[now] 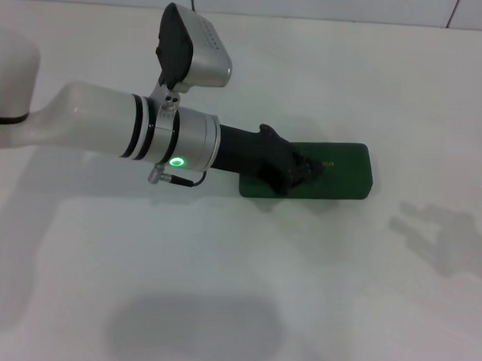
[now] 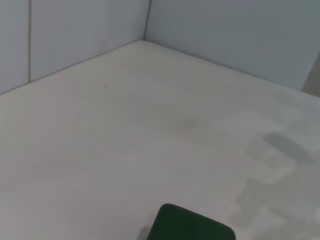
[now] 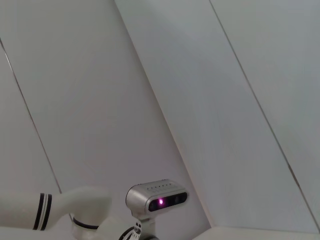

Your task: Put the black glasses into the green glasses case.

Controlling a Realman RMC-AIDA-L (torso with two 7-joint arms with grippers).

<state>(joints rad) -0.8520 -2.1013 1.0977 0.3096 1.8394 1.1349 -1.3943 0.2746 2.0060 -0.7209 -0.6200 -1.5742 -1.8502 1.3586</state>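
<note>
Left hand [image 1: 305,171] over closed green glasses case [image 1: 344,172] on white worktop [image 1: 245,291].
Its grip cannot be told; it touches the lid.

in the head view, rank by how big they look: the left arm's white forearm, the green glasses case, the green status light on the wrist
1. The left arm's white forearm, though it sits nearer the camera, which inflates it.
2. The green glasses case, lid shut, partly covered by the left gripper.
3. The green status light, by far the smallest.
</note>
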